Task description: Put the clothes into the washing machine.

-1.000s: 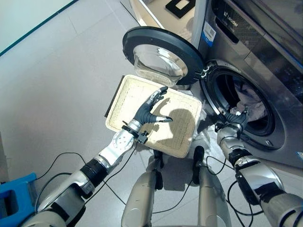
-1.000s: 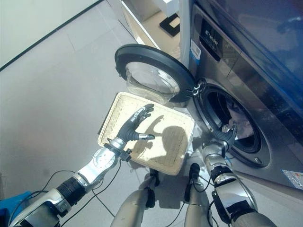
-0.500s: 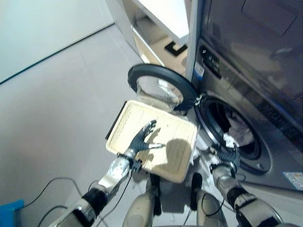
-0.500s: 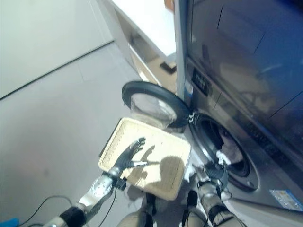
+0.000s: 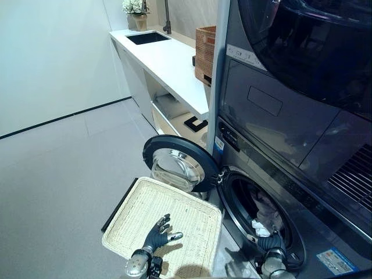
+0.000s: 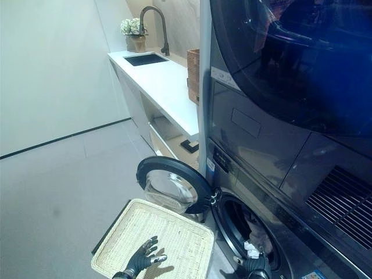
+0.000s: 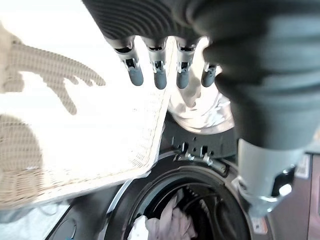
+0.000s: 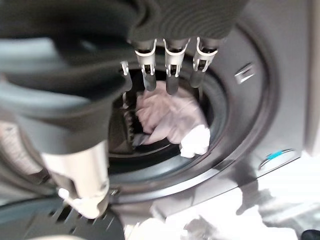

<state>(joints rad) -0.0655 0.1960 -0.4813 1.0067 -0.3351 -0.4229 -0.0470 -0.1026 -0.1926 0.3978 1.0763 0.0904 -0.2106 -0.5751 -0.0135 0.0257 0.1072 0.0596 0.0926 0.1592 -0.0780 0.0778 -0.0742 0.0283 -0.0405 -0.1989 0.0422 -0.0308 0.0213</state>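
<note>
counter (image 5: pixel 168 58) now in view as camera lifted; both hands stay open, empty.

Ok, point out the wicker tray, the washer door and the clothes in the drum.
wicker tray (image 5: pixel 139 216), left eye view, bare woven floor near its far left.
washer door (image 5: pixel 152 147), left eye view, dark outer ring.
clothes (image 8: pixel 167 112), right wrist view, pale bundle's middle.

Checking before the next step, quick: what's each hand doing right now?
Left hand: open, holding nothing, over the basket.
Right hand: open, holding nothing, at the washing machine opening.
</note>
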